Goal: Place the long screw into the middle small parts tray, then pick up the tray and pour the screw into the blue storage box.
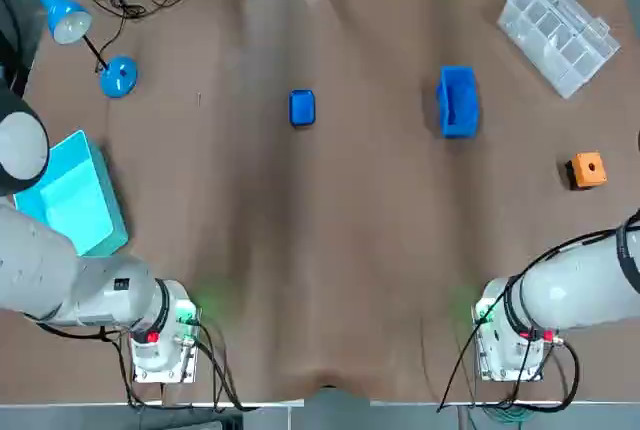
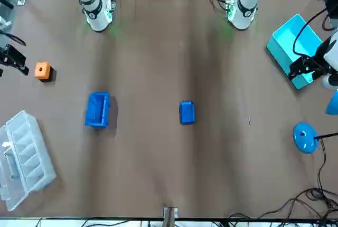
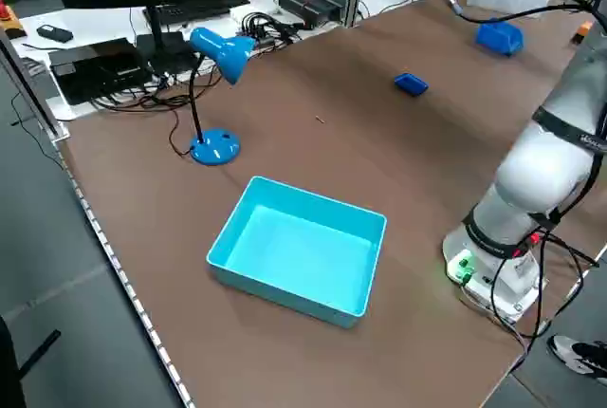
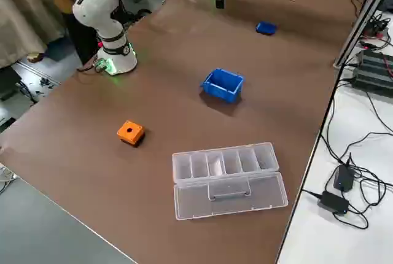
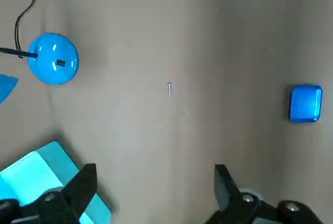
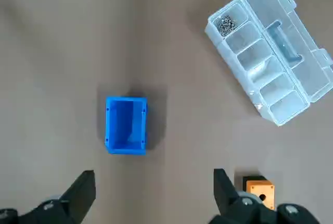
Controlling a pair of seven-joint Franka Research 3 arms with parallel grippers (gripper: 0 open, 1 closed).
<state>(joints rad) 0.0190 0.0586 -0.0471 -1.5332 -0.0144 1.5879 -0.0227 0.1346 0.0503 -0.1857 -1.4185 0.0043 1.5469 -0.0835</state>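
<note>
The long screw [image 5: 169, 88] lies flat on the brown table, left of centre, also seen as a thin sliver [image 2: 250, 121]. The middle small parts tray [image 1: 302, 108], small and blue, sits near the table's centre line at the far side. The blue storage box [image 1: 457, 101] stands to its right, open side up. My left gripper [image 5: 153, 190] hovers high over the table's left side, open and empty, well short of the screw. High over the right side, my right gripper [image 6: 153, 193] is open too, with the storage box [image 6: 125, 125] ahead of it.
A teal bin [image 1: 75, 195] sits at the left edge. A blue desk lamp [image 1: 118, 77] stands at the far left. A clear compartment organizer [image 1: 560, 30] lies at the far right, with an orange block [image 1: 587, 170] nearer. Cables run along the back edge.
</note>
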